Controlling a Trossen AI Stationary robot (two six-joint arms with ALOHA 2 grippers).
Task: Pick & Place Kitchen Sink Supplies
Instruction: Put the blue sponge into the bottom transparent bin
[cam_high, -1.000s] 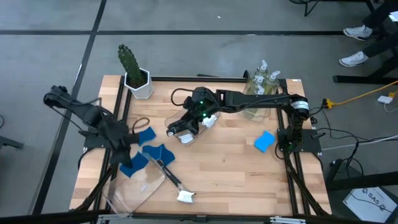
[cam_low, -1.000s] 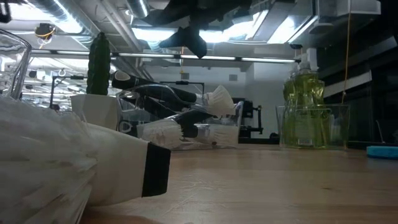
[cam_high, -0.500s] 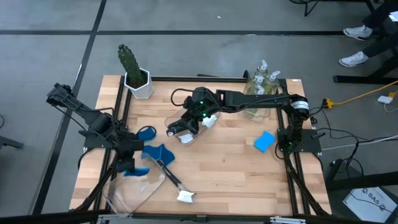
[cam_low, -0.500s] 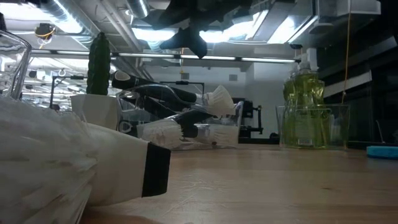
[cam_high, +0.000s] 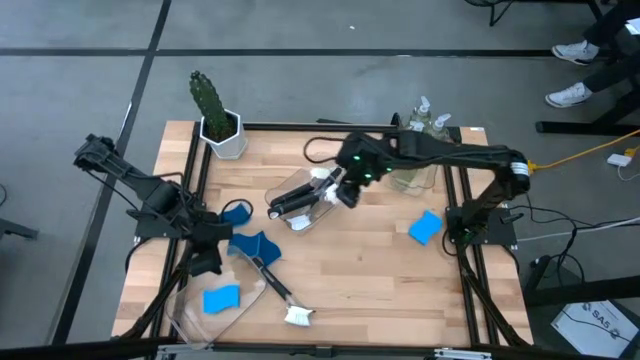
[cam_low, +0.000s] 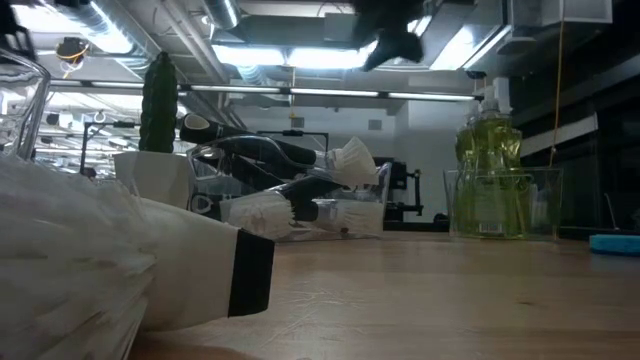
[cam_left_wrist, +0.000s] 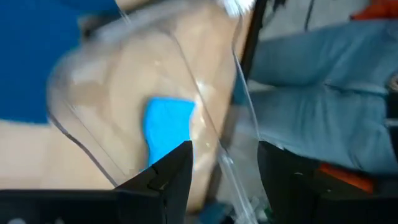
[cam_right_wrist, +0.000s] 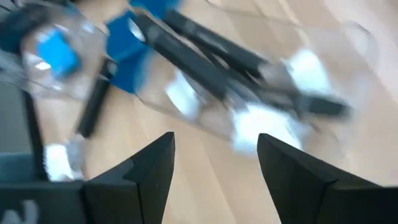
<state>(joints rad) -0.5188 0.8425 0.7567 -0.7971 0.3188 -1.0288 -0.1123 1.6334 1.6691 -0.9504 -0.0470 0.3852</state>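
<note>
A blue sponge (cam_high: 221, 298) lies flat inside the clear bin (cam_high: 190, 318) at the table's near left; the left wrist view shows this sponge (cam_left_wrist: 166, 127) through the bin's wall. My left gripper (cam_high: 205, 256) stands open just above and beyond it, holding nothing. Three more blue sponges (cam_high: 250, 245) lie on the table beside it. A black-handled brush (cam_high: 272, 283) lies with its white head (cam_high: 298, 315) toward the near edge. My right gripper (cam_high: 345, 188) hovers open at the right end of a clear bin (cam_high: 300, 205) that holds several brushes (cam_right_wrist: 249, 68).
A fifth blue sponge (cam_high: 425, 226) lies near the right edge. Soap pump bottles (cam_high: 425, 125) stand in a clear bin at the far right. A potted cactus (cam_high: 212, 108) stands at the far left corner. Bare wood lies in the table's middle and near right.
My left gripper has opened and let go of the blue sponge, which has dropped into the near-left clear bin and lies flat there. My right gripper has drawn back from the brush bin toward the table's right edge, staying open.
</note>
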